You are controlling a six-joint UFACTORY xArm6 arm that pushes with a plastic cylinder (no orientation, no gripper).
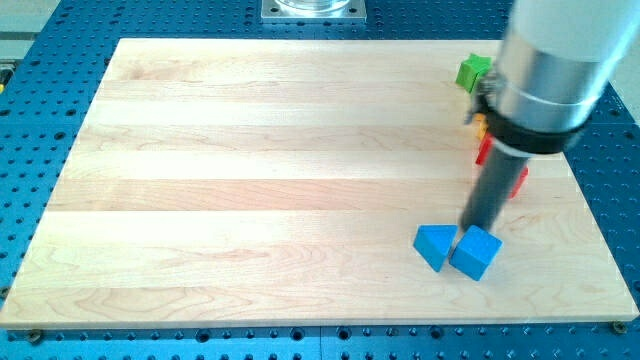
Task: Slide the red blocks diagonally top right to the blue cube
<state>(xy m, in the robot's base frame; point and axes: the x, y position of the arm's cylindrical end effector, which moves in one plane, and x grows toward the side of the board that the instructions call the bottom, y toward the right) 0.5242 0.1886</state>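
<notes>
My tip (476, 229) rests on the wooden board (250, 180) at the view's lower right, right at the top edge of the blue cube (477, 252). A blue triangular block (434, 246) touches the cube's left side. Red blocks show only in part behind the rod and arm: a red piece (518, 182) to the right of the rod and another red piece (483, 150) at its left, both above the blue cube. Their shapes are hidden. A green block (473, 72) sits near the top right, partly hidden by the arm.
A small yellow or orange piece (479, 125) peeks out left of the arm below the green block. The arm's wide grey body (555, 60) covers the board's top right corner. A blue perforated table (40, 120) surrounds the board.
</notes>
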